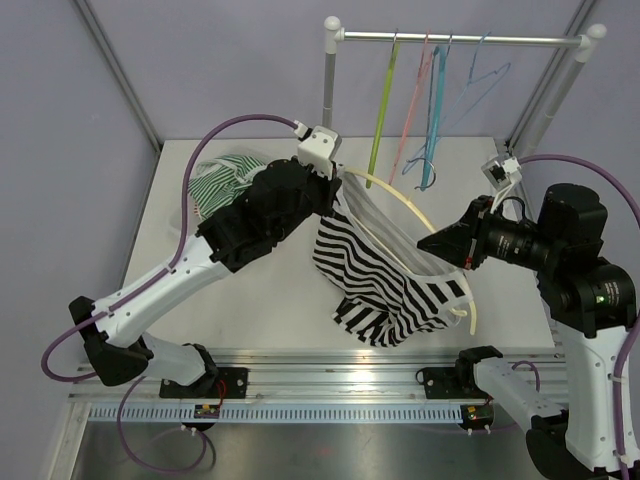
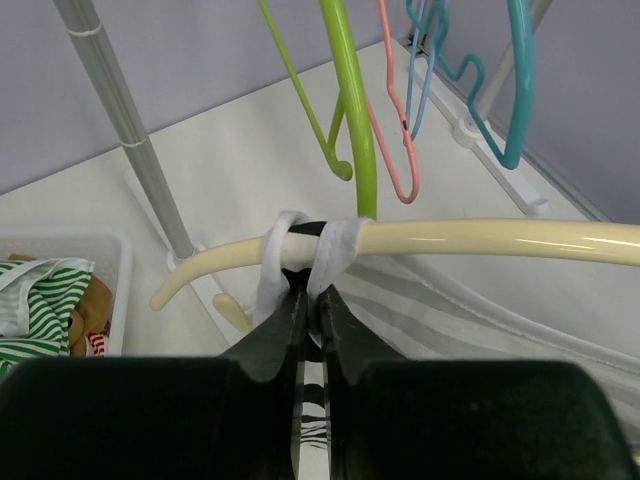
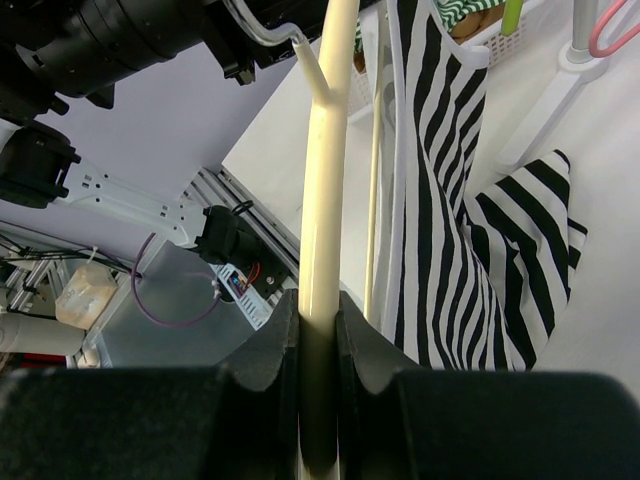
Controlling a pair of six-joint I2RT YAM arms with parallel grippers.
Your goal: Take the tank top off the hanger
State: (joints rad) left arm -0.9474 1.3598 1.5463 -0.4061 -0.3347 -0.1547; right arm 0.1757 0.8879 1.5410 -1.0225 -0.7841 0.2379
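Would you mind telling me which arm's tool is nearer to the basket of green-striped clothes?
Left. The left tool, shut on the tank top strap, is a short way right of the basket. The right tool grips the cream hanger farther across the table.

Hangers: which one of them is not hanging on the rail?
The cream hanger: the right gripper grips it, and it carries the striped tank top. The green hanger, pink hanger, teal hanger and blue hanger hang on the rail.

Glossy smooth cream plastic for hanger (image 2: 480,240). Soft matt striped cloth for tank top (image 1: 385,275). Dull brushed metal for rail (image 1: 460,39). Matt white for table (image 1: 270,290). Matt black plastic for left pincer (image 2: 315,297).
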